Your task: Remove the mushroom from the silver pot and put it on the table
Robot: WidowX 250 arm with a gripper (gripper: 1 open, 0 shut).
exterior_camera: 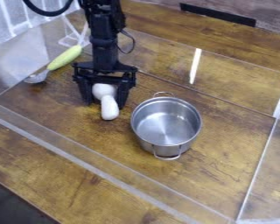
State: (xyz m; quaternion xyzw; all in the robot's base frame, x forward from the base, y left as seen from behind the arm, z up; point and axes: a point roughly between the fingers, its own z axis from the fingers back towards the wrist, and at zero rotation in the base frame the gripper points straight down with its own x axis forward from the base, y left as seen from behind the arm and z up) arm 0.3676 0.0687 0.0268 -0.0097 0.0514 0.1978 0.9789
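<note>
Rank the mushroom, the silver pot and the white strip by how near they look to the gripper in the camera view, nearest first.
1. Mushroom: right at the gripper.
2. Silver pot: right of the mushroom in the picture.
3. White strip: picture right, beyond the pot.

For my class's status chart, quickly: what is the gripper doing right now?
Gripper: low over the mushroom, beside the silver pot; whether it is open or closed on it cannot be told.
</note>
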